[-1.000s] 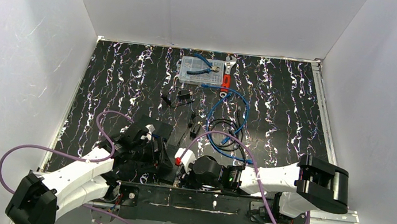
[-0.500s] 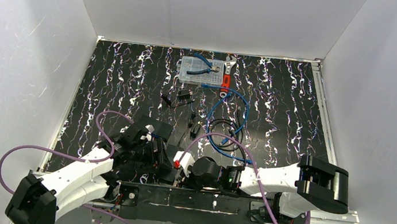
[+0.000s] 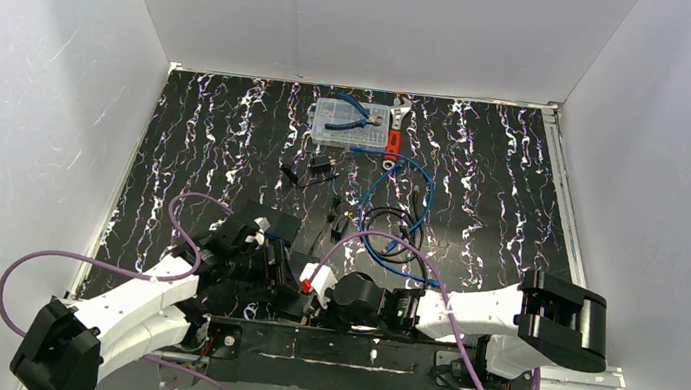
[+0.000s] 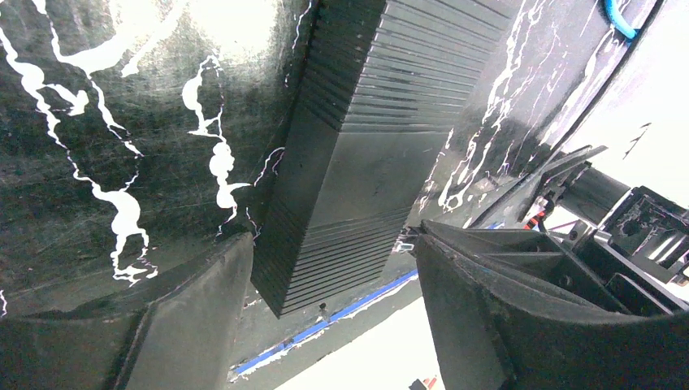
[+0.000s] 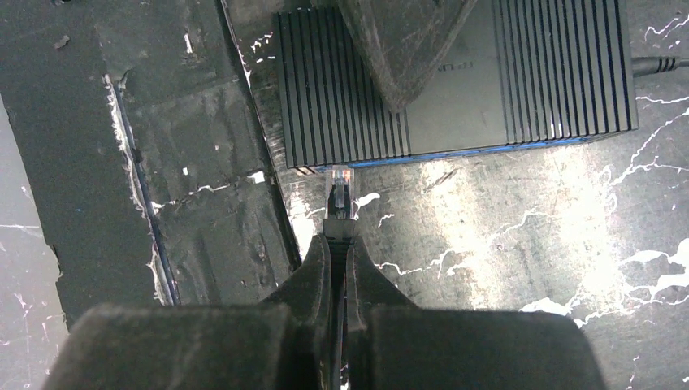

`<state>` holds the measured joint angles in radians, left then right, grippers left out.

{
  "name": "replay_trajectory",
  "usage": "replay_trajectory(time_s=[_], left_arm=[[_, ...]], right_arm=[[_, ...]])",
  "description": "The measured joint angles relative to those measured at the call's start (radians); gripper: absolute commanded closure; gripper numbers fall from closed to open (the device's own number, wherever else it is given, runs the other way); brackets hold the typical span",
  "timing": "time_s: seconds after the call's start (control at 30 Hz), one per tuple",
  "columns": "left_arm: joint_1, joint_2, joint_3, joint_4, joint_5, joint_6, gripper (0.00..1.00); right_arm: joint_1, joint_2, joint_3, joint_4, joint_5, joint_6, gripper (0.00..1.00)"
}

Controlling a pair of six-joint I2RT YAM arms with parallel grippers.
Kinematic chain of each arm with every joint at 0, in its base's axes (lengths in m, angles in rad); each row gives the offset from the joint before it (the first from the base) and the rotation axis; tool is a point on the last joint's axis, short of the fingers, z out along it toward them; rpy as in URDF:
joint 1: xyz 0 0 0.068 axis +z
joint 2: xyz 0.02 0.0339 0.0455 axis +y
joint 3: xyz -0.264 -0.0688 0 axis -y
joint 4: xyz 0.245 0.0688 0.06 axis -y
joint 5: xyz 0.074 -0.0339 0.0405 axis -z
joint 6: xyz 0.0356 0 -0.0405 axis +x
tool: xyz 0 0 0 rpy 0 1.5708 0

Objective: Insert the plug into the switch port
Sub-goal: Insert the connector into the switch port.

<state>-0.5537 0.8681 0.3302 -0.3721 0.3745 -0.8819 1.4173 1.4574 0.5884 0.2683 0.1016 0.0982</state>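
The switch [image 5: 479, 73] is a flat ribbed black box lying near the table's front edge. Its port edge [image 5: 455, 151], lined in blue, faces my right gripper. My right gripper [image 5: 339, 244] is shut on a black cable just behind its clear plug [image 5: 339, 188]. The plug's tip meets the left end of the port edge; how deep it sits I cannot tell. My left gripper [image 4: 333, 244] is open, jaws wide apart over the switch [image 4: 366, 154], with one finger [image 5: 398, 49] lying over its top. In the top view both grippers [image 3: 282, 278] [image 3: 317, 287] meet and hide the switch.
A clear parts box [image 3: 351, 123] with blue pliers on it stands at the back, a red-handled wrench [image 3: 393, 143] beside it. Blue cable [image 3: 419, 180] and black cable [image 3: 387, 229] loop mid-table, with small black parts [image 3: 323, 170]. The black base rail [image 3: 341, 348] runs along the front.
My right gripper with the plug has edged a little to the left, toward the switch. The left gripper has barely moved.
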Motion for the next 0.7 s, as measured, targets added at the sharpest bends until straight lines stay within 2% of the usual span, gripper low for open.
replay_trajectory(time_s=[0.7], left_arm=[[0.000, 0.004, 0.000, 0.002, 0.005, 0.008, 0.30]], right_arm=[[0.006, 0.016, 0.014, 0.000, 0.000, 0.003, 0.99]])
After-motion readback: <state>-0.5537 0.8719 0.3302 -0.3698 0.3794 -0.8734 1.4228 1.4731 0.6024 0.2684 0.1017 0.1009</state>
